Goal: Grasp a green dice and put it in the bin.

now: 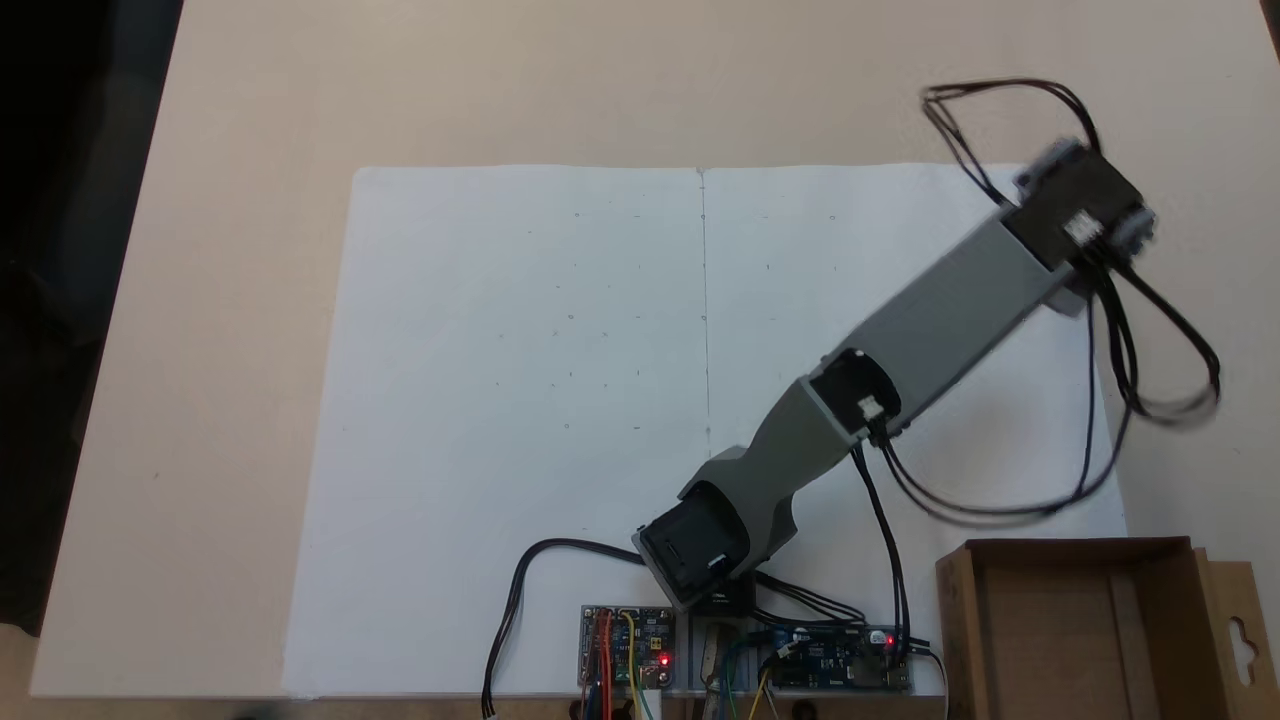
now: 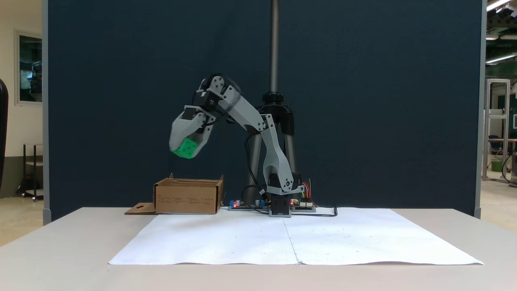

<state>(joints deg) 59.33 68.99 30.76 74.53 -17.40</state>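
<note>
Since the gripper (image 2: 186, 150) has its jaws clamped on the dice (image 2: 186, 148) up in the air, not yet over the bin (image 2: 188, 198), the grab looks done, just 2 steps left: the move over the bin and the drop.

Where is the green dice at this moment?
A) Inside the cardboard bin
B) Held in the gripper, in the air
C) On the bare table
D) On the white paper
B: in a fixed view the gripper holds the green dice in the air, higher than the bin.

open air between claw (image 2: 186, 150) and bin (image 2: 188, 197), green dice (image 2: 187, 148) held up
</note>
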